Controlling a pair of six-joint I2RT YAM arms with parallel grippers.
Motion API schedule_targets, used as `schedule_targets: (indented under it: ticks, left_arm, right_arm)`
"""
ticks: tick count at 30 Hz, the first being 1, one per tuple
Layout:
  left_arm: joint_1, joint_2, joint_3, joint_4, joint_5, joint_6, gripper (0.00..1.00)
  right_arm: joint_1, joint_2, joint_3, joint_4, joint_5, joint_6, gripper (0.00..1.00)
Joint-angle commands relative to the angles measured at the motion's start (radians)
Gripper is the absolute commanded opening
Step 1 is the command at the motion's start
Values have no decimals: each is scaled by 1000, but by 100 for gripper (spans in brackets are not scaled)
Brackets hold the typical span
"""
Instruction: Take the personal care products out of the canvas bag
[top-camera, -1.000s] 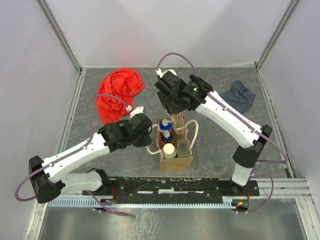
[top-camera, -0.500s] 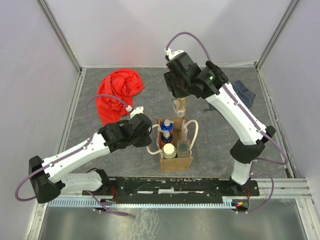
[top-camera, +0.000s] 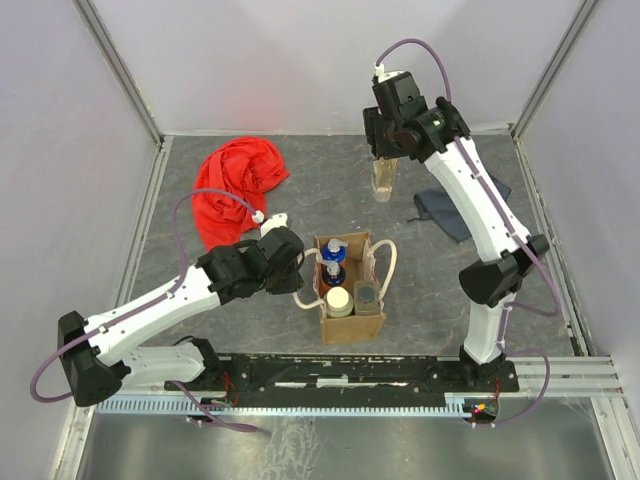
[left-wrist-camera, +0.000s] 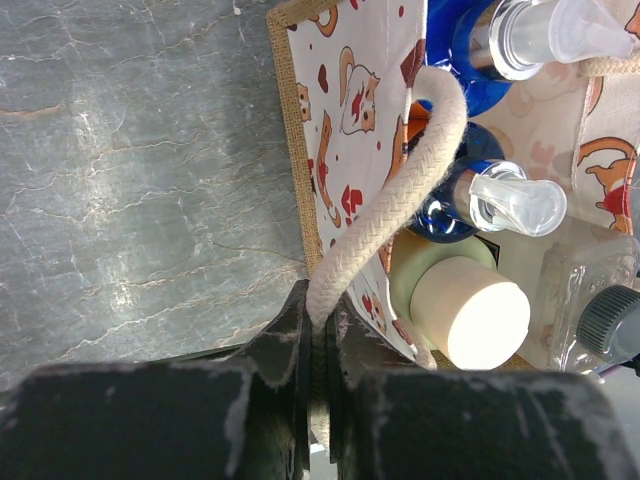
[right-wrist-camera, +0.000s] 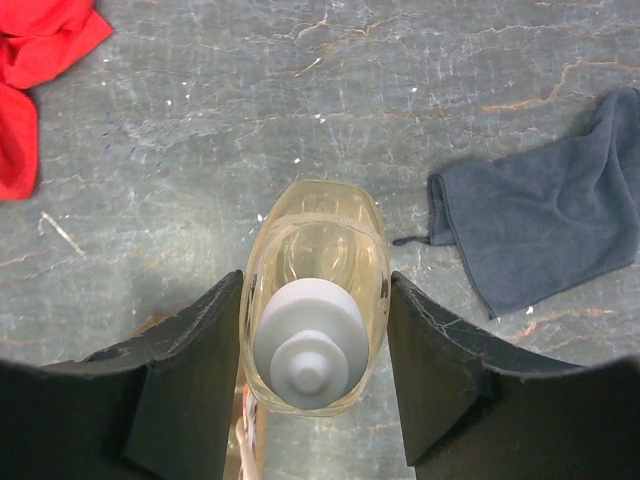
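Far left: red cloth (top-camera: 235, 185) bunched on the table (top-camera: 250, 330), well apart from the bag.

Left gripper (left-wrist-camera: 318, 350): jaws almost fully closed, pinching the cream rope handle (left-wrist-camera: 400, 210) of the canvas bag (top-camera: 352, 326). The rope runs straight down between the two fingers. The gripper sits just beside the bag's left wall and touches nothing but the handle.

The bag stands upright, mouth open, between the two arms at the near middle of the table. Four products are inside:
- two blue-topped orange bottles (top-camera: 333, 266) in the far half
- beige white-capped bottle (left-wrist-camera: 470, 315) near-left
- clear squarish dark-capped bottle (top-camera: 368, 295) near-right, just beside the beige one

Right gripper (right-wrist-camera: 315, 350): partly open, to the width of the slim amber bottle (top-camera: 382, 182), one finger on each side of its shoulders. The bottle is upright, cap towards the wrist camera. It is outside the bag, over the far side of the table and well apart from the bag. Its base doesn't touch the table.

Right of that: dark blue-grey cloth (right-wrist-camera: 550, 230) flat on the table, near the bottle but not touching it.
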Motion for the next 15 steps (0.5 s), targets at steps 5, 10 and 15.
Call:
schedule_targets:
  ticks: [5, 10, 15]
  left_arm:
    - [1, 7, 19, 12, -15, -32, 5]
    - [-1, 8, 39, 0, -20, -29, 6]
    - [1, 8, 38, 0, -12, -30, 6]
  right_arm:
    - [-65, 148, -1, 250, -15, -37, 1]
    - [-80, 246, 55, 251, -41, -23, 1]
    - [-84, 311, 57, 234, -70, 5, 1]
